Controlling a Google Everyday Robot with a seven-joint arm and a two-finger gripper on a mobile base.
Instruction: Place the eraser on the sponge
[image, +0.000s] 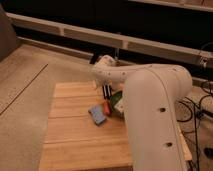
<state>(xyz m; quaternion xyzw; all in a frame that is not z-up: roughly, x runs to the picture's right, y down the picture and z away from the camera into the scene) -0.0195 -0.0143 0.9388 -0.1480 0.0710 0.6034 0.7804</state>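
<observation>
The blue sponge (98, 114) lies on the wooden table (70, 130), left of the green bowl (118, 103). A small orange thing (106, 106) rests between the sponge and the bowl, touching or nearly touching both. I cannot tell whether this is the eraser. My gripper (106, 91) points down just behind the orange thing, above the bowl's left rim and slightly beyond the sponge. My white arm (150, 100) covers the bowl's right side.
The table's right half is hidden behind my arm. A dark wall with pale rails (65, 30) runs behind the table. Cables (197, 107) lie on the floor at the right. Grey floor (20, 85) spreads to the left.
</observation>
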